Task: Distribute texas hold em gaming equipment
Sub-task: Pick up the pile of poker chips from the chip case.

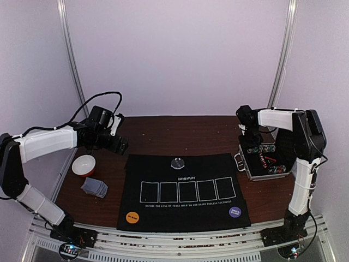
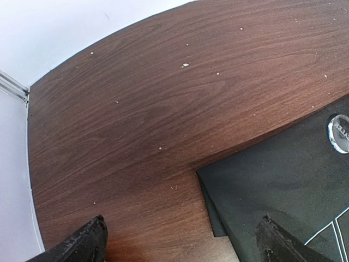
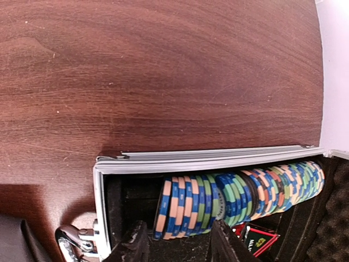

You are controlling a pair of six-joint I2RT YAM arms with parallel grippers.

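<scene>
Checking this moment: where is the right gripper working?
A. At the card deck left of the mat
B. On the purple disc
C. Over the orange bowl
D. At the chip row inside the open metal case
D: the right wrist view shows the right gripper down at the end of the striped chip row inside the open silver case, with one finger on each side of the chips.
</scene>
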